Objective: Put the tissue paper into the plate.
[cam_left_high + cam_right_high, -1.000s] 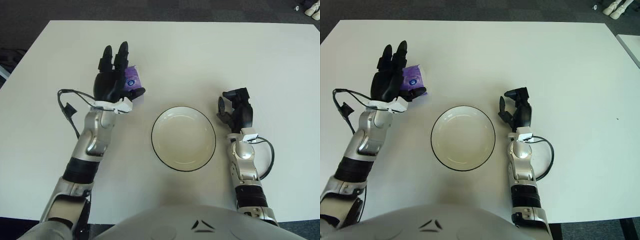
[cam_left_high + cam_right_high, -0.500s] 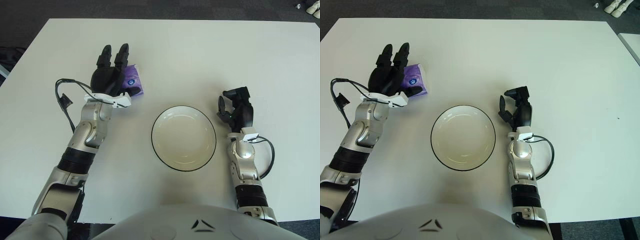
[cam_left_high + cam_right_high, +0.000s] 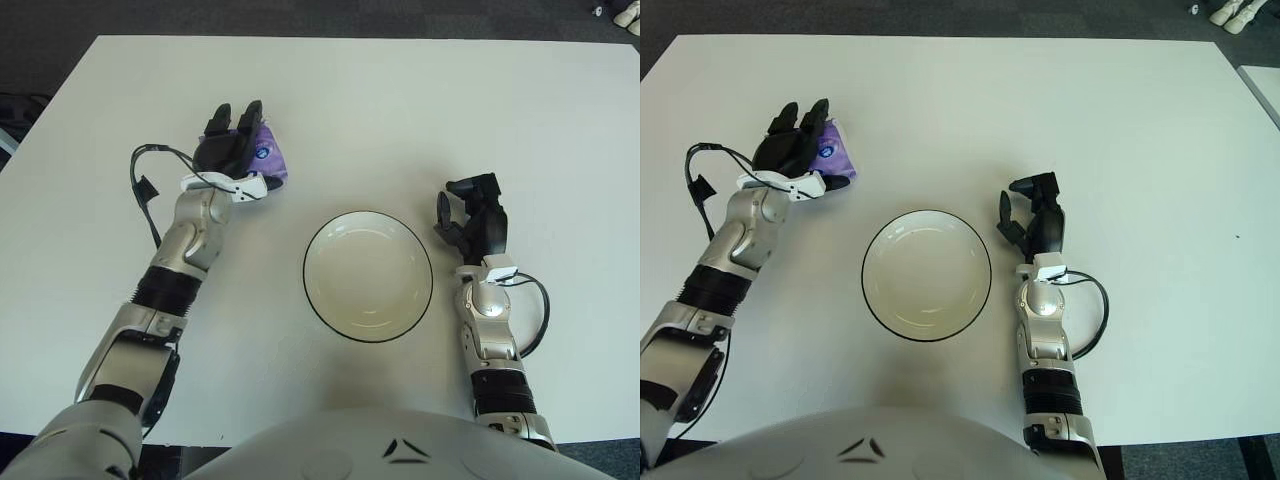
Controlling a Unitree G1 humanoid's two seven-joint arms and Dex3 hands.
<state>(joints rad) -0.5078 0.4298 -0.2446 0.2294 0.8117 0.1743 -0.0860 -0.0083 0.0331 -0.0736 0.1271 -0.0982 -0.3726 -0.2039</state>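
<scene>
Left hand (image 3: 232, 150): reached out over the far left part of the table (image 3: 400, 110), fingers spread open at the tissue pack; thumb under its near edge, pack not yet gripped.
Tissue pack (image 3: 266, 160): small, purple, at the open left hand, well left of and beyond the plate; whether lifted off the table or touching it, could not tell.
Plate (image 3: 368, 277): round, cream with a dark rim, at table centre near the robot; nothing in it.
Right hand (image 3: 1032, 220): just right of the plate, fingers bent inward and holding nothing; idle.
Left arm cable (image 3: 145, 180): black loop beside the left wrist.
Right arm cable (image 3: 1092, 315): black loop at the right forearm.
Left eye view only: more dark floor past the table's left edge (image 3: 25, 60).
Right eye view only: pale strip (image 3: 1262, 95) beyond the table's right edge; more bare table to the right of the right hand.
Both views: white shoes (image 3: 1225, 15) at the top right corner, on the floor.
</scene>
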